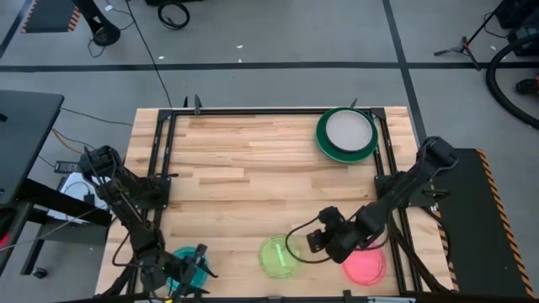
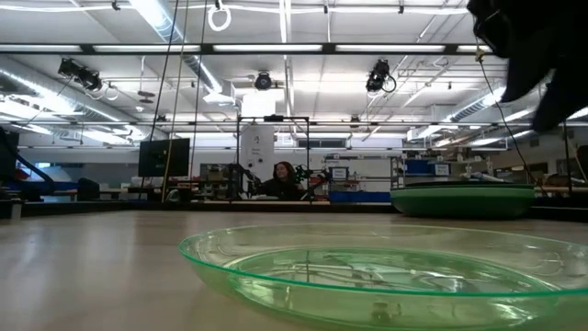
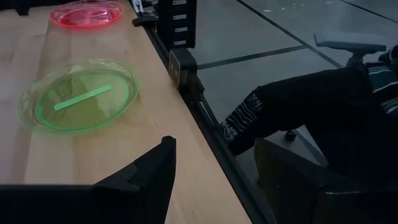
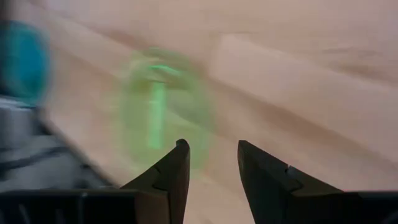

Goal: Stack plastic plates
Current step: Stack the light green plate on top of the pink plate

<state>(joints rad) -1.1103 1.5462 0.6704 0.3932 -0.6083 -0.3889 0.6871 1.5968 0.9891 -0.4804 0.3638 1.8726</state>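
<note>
Wooden table point(image 1: 253, 168) in an open hall: stacked plates point(image 1: 346, 135) at 1 o'clock. Right gripper point(image 1: 318, 241), slightly parted, empty, between yellow-green plate point(image 1: 279, 256) and pink plate point(image 1: 365, 266); left gripper point(image 1: 192, 271), jaws unclear, over blue plate point(image 1: 187, 261) at 7.

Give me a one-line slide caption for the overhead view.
Right gripper hovers open between yellow-green plate and pink plate; left gripper waits over blue plate.
</note>
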